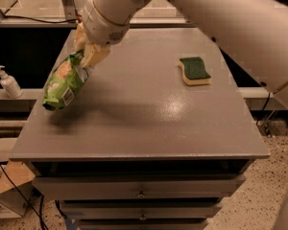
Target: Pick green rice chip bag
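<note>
Grey metal surface (149, 119): I see one obstacle, a green-topped yellow sponge (194, 70), right rear. My tool (90, 56), clamped on the crinkly green foil chip bag (63, 83), hangs over the left edge. White pump bottle (8, 83) stands off-surface, left.

Gripper (89, 56) over rear-left part of table (144, 114), clamped on top end of rice chip bag (65, 83). Bag hangs tilted above left edge, off surface. Sponge (194, 70) on table, right rear, well apart. Pump bottle (8, 83) on ledge left of table. Drawers (141, 188) beneath tabletop.
</note>
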`<state>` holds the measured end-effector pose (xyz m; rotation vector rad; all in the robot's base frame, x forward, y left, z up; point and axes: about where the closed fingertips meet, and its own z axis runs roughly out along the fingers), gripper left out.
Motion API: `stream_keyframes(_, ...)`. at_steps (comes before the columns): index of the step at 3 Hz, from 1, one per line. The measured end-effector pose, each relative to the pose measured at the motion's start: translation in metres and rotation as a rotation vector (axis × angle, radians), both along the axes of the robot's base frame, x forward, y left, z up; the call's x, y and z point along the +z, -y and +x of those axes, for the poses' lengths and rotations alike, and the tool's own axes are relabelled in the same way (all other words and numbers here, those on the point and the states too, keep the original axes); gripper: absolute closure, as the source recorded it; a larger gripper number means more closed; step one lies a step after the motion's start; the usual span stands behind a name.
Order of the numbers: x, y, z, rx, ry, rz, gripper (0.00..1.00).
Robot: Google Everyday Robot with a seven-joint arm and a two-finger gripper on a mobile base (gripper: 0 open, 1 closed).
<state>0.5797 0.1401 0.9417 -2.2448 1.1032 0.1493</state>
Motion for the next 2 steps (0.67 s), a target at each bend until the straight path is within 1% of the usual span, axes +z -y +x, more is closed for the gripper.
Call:
stream_keyframes(1, 0.055, 0.042, 0.003, -0.024, 0.059, 0.020, 1.00)
stream_keyframes(2, 0.101, 0.086, 0.012, -0.020, 0.100, 0.073, 1.00)
